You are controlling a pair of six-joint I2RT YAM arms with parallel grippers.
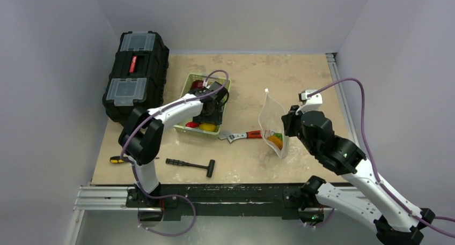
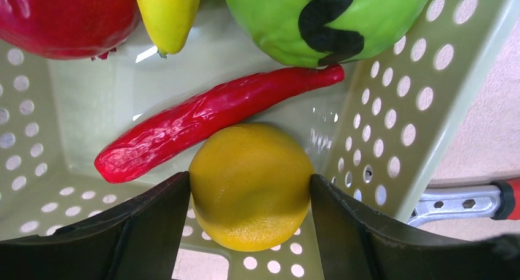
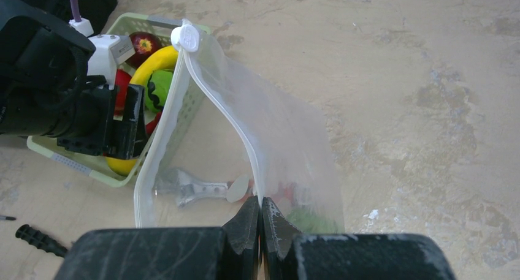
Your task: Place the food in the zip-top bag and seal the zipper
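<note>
My top camera hangs high behind my bases and looks down and forward, far enough off to take in the whole table [image 1: 241,68] and both arms. My left wrist camera looks along my left gripper [image 2: 248,179] straight into the basket [image 2: 392,108], very near: the yellow fruit [image 2: 251,188] nipped between its fingers fills the foreground, and the wrench [image 2: 454,203] peeps in outside the wall. My right wrist camera looks past my right gripper [image 3: 260,201], low across the table toward the left arm [image 3: 43,90], through the bag [image 3: 288,133] pinched at its tips. Both wrist views share basket and wrench; the top view holds everything, small.
</note>
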